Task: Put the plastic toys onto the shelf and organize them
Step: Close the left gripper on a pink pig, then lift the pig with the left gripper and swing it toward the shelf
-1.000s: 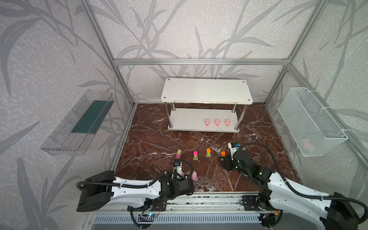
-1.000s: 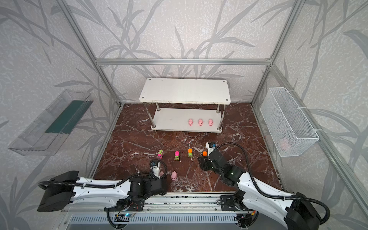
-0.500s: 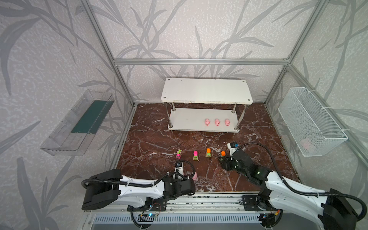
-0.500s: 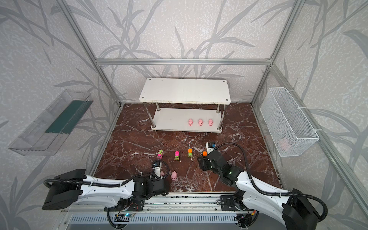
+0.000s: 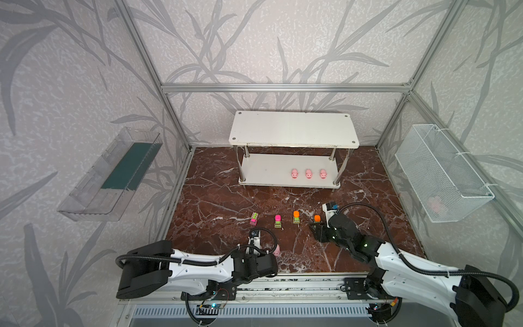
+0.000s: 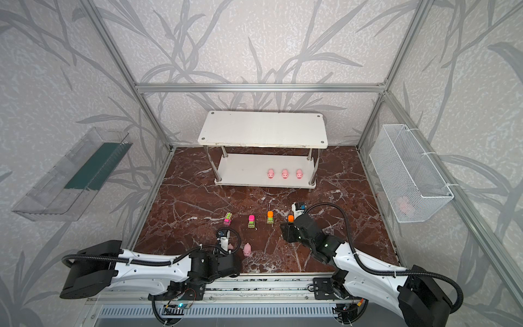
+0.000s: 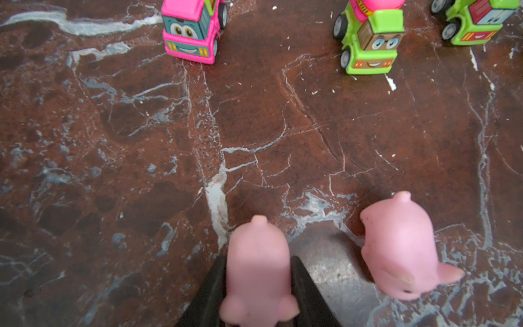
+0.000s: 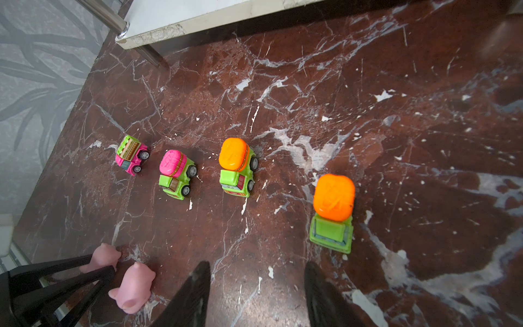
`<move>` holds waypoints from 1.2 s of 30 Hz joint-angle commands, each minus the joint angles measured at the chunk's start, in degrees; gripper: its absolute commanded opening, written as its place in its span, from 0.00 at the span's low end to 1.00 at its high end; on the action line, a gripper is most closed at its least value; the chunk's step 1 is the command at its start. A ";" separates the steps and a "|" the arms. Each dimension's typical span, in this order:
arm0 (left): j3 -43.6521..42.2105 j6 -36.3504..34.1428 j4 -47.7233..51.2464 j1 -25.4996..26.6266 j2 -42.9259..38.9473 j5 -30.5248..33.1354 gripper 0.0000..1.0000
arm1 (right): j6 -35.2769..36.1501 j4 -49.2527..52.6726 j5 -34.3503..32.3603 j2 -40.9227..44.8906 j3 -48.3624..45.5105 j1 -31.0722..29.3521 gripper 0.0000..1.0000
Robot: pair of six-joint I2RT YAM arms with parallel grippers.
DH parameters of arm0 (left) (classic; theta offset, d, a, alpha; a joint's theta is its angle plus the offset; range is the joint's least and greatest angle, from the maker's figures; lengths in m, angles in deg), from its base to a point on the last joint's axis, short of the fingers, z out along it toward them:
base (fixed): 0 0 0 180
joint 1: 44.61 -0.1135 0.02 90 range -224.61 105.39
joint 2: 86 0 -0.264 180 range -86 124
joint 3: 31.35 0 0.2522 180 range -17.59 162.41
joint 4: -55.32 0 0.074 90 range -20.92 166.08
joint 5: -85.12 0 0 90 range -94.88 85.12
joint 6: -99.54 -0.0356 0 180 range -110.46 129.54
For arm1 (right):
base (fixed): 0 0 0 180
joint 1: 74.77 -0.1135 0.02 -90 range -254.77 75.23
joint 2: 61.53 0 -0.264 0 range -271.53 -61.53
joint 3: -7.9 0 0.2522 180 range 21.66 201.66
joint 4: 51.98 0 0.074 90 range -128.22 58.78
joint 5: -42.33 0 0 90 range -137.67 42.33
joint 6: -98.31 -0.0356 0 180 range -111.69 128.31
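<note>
one soft pink pig [image 7: 258, 249] | clenched in left end effector [image 7: 258, 260] | right end effector [image 8: 257, 267] released

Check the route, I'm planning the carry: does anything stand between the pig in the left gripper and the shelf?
Only at floor level: the row of toy cars crosses the marble between the held pig and the shelf. Carried above them, nothing visible blocks it; three pigs occupy the lower board's right end.

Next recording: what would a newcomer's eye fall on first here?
Four neon toy cars stand in a row mid-floor. Three pink pigs line the lower board of the shelf. Near the front edge, the left gripper clamps a loose pig, with a spare pig beside it.
</note>
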State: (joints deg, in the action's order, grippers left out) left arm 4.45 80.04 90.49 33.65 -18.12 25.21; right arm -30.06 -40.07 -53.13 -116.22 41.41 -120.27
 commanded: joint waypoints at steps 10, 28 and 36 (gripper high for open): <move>2.51 1.00 9.41 -0.34 -7.97 2.95 0.33 | -0.73 -1.08 0.09 -0.06 -0.72 -0.30 0.54; 26.91 -28.40 11.38 -22.26 -6.99 -4.07 0.34 | 3.54 7.20 -3.45 8.86 3.32 -0.30 0.54; 32.16 -36.60 -4.08 -31.38 5.91 -12.11 0.34 | 3.05 10.31 -5.84 12.85 2.68 -0.14 0.54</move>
State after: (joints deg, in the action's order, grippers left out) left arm 34.88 48.37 93.44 4.25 -14.95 16.66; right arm -27.57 -32.20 -57.00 -104.73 43.35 -120.27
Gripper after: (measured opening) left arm 0.342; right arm 0.539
